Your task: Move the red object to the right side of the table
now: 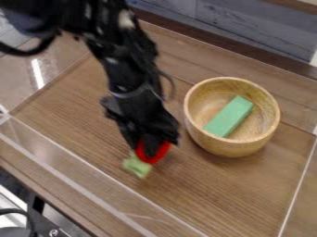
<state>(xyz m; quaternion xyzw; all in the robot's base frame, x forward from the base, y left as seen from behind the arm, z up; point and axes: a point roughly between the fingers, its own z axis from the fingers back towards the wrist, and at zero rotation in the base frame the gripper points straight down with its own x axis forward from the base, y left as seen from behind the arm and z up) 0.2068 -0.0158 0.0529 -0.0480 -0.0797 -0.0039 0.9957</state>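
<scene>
The red object (pixel 154 150) is a small red toy fruit with a light green leafy stem (pixel 136 167) hanging below it. My gripper (pixel 151 146) is shut on it, pointing almost straight down just above the table (pixel 74 139). The black fingers (pixel 140 139) cover much of the fruit. It sits near the table's middle, left of and a little nearer than the wooden bowl. The arm is blurred.
A wooden bowl (pixel 202 130) with a green block (pixel 229 117) in it stands at the right. Low clear acrylic walls (pixel 148 199) border the table on all sides.
</scene>
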